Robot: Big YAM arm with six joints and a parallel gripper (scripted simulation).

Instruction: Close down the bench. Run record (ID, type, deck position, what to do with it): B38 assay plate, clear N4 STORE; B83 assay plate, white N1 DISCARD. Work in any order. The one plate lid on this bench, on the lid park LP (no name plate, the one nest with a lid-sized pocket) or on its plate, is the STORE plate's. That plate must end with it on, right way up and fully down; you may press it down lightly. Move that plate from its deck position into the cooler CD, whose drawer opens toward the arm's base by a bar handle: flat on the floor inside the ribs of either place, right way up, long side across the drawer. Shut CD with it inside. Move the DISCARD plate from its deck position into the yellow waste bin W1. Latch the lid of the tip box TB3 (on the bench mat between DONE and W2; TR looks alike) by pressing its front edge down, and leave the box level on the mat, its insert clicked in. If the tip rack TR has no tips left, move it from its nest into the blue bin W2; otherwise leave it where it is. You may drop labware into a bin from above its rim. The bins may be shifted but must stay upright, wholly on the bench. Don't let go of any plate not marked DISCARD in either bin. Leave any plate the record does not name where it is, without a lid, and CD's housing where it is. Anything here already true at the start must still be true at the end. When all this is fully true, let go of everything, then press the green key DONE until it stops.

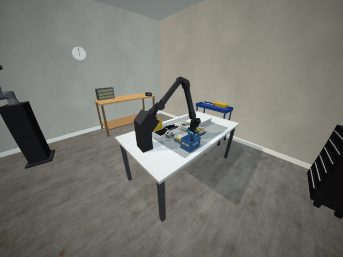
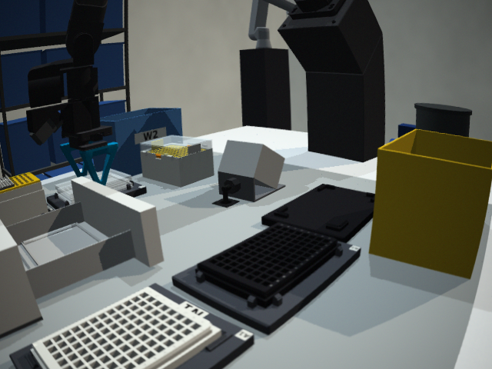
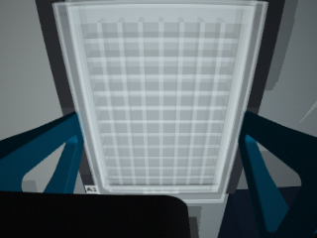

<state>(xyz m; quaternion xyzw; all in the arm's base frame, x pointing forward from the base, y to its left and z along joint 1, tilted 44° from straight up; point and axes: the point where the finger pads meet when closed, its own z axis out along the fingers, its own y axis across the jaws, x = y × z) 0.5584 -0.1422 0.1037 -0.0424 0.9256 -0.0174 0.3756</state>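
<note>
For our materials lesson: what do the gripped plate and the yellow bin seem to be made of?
Plate: likely clear glossy plastic; its well grid and the dark nest show through it. Yellow bin: probably matt opaque plastic; flat even colour, no shine. Gripper clamps the plate.
</note>
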